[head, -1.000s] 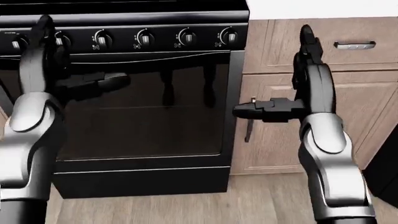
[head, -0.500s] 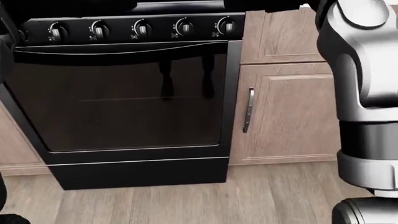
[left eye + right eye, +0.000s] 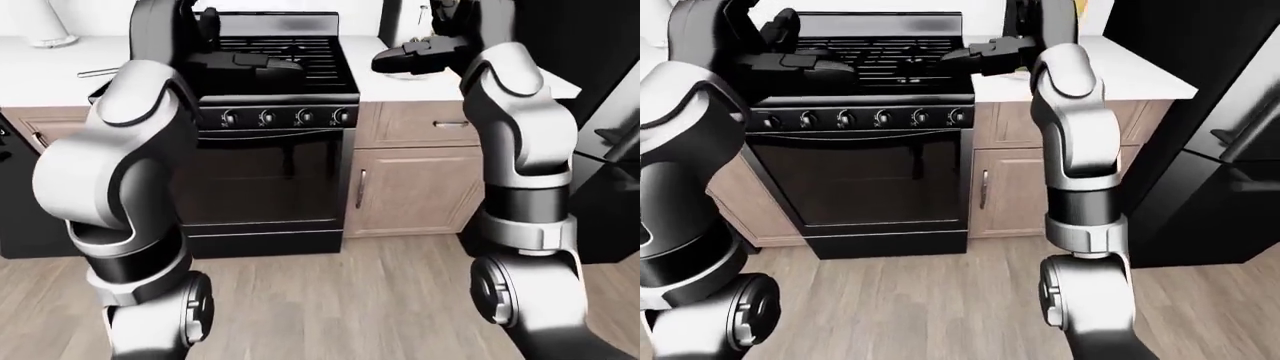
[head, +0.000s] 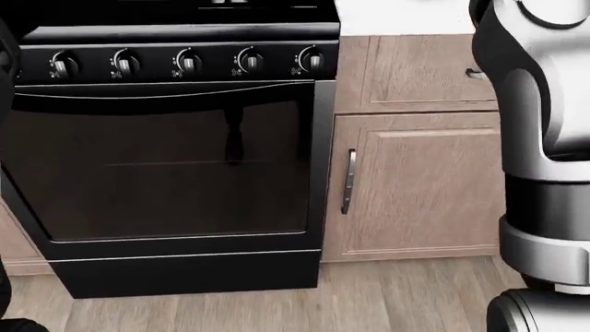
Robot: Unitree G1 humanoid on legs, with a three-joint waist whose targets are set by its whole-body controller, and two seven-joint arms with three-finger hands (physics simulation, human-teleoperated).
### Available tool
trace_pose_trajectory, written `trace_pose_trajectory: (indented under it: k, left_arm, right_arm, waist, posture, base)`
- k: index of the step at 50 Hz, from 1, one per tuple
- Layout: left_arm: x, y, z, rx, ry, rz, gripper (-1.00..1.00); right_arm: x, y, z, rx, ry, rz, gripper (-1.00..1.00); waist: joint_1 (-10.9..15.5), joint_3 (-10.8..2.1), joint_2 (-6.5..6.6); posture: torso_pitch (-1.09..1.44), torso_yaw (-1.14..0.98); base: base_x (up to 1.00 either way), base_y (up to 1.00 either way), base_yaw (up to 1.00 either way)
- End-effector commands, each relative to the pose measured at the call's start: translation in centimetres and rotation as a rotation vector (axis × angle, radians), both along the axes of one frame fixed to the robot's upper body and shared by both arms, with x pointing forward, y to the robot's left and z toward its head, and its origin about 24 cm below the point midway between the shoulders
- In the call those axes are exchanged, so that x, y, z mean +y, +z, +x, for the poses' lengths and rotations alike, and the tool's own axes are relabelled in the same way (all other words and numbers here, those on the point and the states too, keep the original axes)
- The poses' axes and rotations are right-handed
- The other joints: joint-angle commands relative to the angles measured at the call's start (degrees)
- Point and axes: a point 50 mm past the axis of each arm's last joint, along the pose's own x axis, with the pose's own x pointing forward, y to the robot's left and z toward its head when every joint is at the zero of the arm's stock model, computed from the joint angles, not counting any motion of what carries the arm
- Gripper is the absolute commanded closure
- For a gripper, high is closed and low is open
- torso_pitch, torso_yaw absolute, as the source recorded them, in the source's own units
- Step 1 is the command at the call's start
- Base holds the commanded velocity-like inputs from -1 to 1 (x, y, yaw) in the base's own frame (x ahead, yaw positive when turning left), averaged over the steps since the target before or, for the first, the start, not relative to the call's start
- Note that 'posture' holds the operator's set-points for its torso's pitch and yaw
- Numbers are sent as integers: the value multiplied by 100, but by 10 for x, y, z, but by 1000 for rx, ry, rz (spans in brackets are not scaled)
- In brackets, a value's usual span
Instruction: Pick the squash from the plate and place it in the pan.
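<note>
Left hand raised over the stove (image 3: 270, 112), right hand over the counter edge; squash cannot be made out.

stove top (image 3: 290, 56): open grates between the raised hands, room above | left hand (image 3: 805, 60): over grates at left, fingers spread | right hand (image 3: 415, 56): over white counter (image 3: 1130, 71) edge | fridge (image 3: 1220, 112): dark wall closing the right side | floor (image 3: 330, 300): bare wood
</note>
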Motion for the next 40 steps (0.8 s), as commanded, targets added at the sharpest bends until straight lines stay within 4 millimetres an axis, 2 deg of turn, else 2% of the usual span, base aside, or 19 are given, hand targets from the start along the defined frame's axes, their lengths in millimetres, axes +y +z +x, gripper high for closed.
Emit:
trace_pose_trajectory:
  k: [1,3,4,5,8,11,17,18,19,23,26,29,31,33,34,36,37,40]
  left_arm:
    - [-2,11,-4,-63,-11,-8,-100]
    - [-1,13,-4,-64,-7,-14,-100]
    - [-1,13,-4,-65,-6,-16,-100]
    - [-1,13,-4,-65,-5,-17,-100]
    - [0,13,-3,-66,-2,-23,-100]
    - [1,13,-3,-65,-1,-25,-100]
    - [0,13,-3,-71,-3,-23,-100]
    - [0,13,-3,-71,-3,-22,-100]
    - [0,13,-4,-71,-4,-22,-100]
    - [0,13,-4,-72,-3,-22,-100]
    - [1,13,-4,-74,-1,-24,-100]
    - [1,14,-4,-74,1,-24,-100]
    - [1,13,-3,-72,3,-25,-100]
    - [1,12,-3,-72,3,-25,-100]
    - [1,13,-3,-72,3,-25,-100]
    - [1,13,-3,-72,4,-26,-100]
    - [1,13,-3,-72,4,-26,-100]
    - [1,13,-4,-72,3,-25,-100]
  right_arm:
    - [-3,16,-6,-70,-14,4,-100]
    - [-1,16,-6,-70,-10,0,-100]
    - [-1,16,-6,-70,-9,-1,-100]
    - [-1,15,-6,-69,-10,-1,-100]
    - [-1,15,-5,-67,-11,-4,-100]
    - [0,15,-5,-68,-12,-9,-100]
    - [3,14,-5,-68,-8,-20,-100]
    - [2,14,-5,-69,-8,-19,-100]
    - [2,14,-5,-69,-9,-19,-100]
    - [5,14,-6,-70,-4,-29,-100]
    - [4,14,-6,-71,-8,-27,-100]
    - [4,14,-6,-70,-8,-30,-100]
    - [4,13,-6,-69,-7,-29,-100]
    - [4,14,-7,-69,-5,-28,-100]
    - [5,14,-6,-69,-5,-30,-100]
    - [4,14,-6,-68,-5,-27,-100]
    - [5,14,-6,-68,-5,-27,-100]
    - [5,13,-6,-68,-3,-27,-100]
  waist:
    - [-19,-70,45]
    - [9,-52,-125]
    - [23,-70,-276]
    - [33,-144,-566]
    - [26,-44,-432]
    - [27,-72,-247]
    - [34,-66,-252]
    - [15,26,-225]
    - [-15,99,-274]
    - [-58,141,-318]
    - [-91,165,-300]
    - [-124,178,-218]
    - [-158,163,-96]
    - [-205,100,144]
    - [-156,11,18]
    - [-119,-50,122]
    - [-128,-79,245]
    - [-81,-145,320]
  posture:
    - [0,0]
    - [0,0]
    - [0,0]
    - [0,0]
    - [0,0]
    - [0,0]
    - [0,0]
    - [0,0]
    - [0,0]
    - [0,0]
    - [0,0]
    - [0,0]
    - [0,0]
    - [0,0]
    - [0,0]
    - [0,0]
    - [0,0]
    - [0,0]
  base:
    - [0,-51,0]
    - [0,-50,0]
    - [0,-48,0]
    - [0,-50,0]
    - [0,-49,0]
    - [0,-33,0]
    - [0,-14,0]
    - [0,0,0]
    - [0,0,0]
    - [0,0,0]
    - [0,0,0]
    - [0,0,0]
    - [0,0,0]
    - [0,0,0]
    - [0,-5,0]
    - [0,-19,0]
    - [0,-31,0]
    - [0,-39,0]
